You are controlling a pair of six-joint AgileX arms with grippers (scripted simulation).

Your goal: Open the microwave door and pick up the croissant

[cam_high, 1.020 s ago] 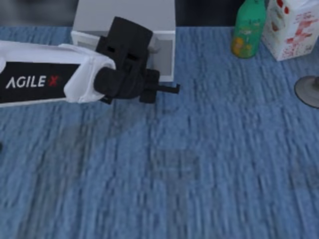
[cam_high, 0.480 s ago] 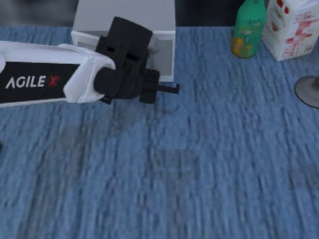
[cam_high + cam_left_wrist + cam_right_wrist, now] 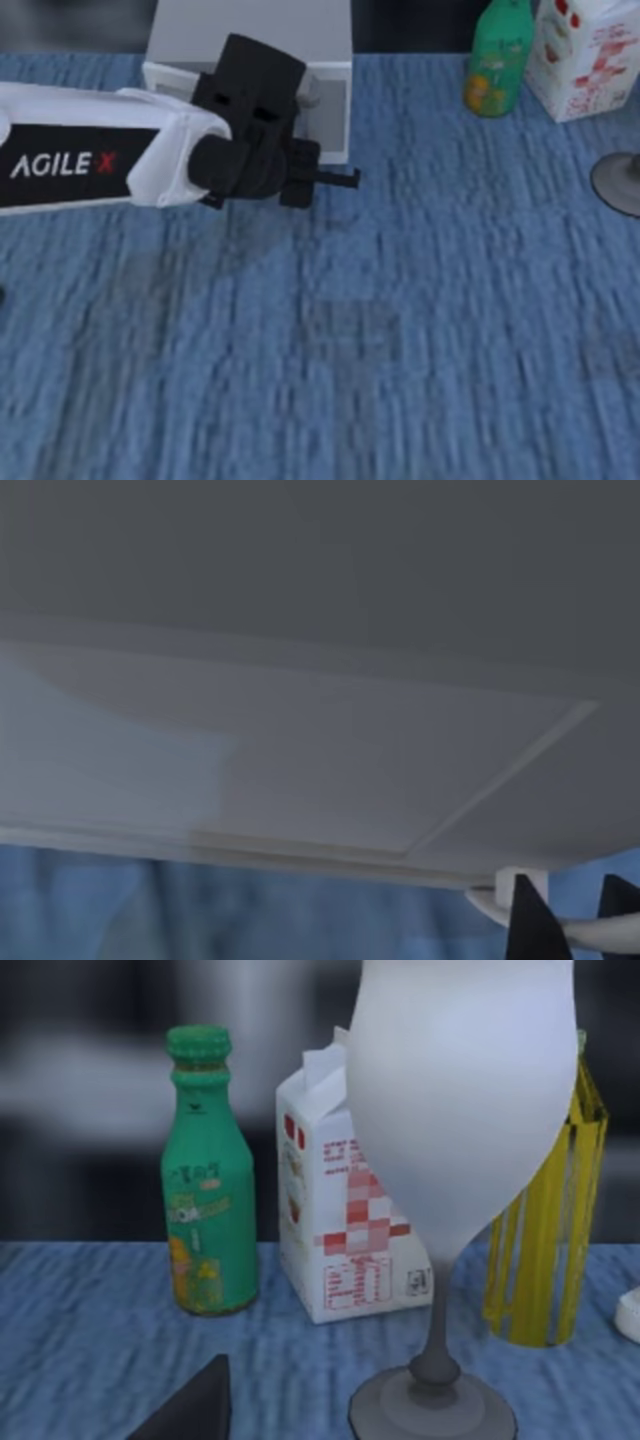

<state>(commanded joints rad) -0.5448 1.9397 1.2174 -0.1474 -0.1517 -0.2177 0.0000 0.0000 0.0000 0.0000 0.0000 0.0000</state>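
One arm works: the left pincer (image 3: 345, 180) sits at the microwave door (image 3: 300, 770), its fingers either side of the white handle (image 3: 490, 905); whether they clench is unclear. No croissant shows.

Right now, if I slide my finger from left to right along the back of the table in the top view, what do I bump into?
Microwave with the left arm reaching across it → green bottle → milk carton → wine glass base at the right edge.
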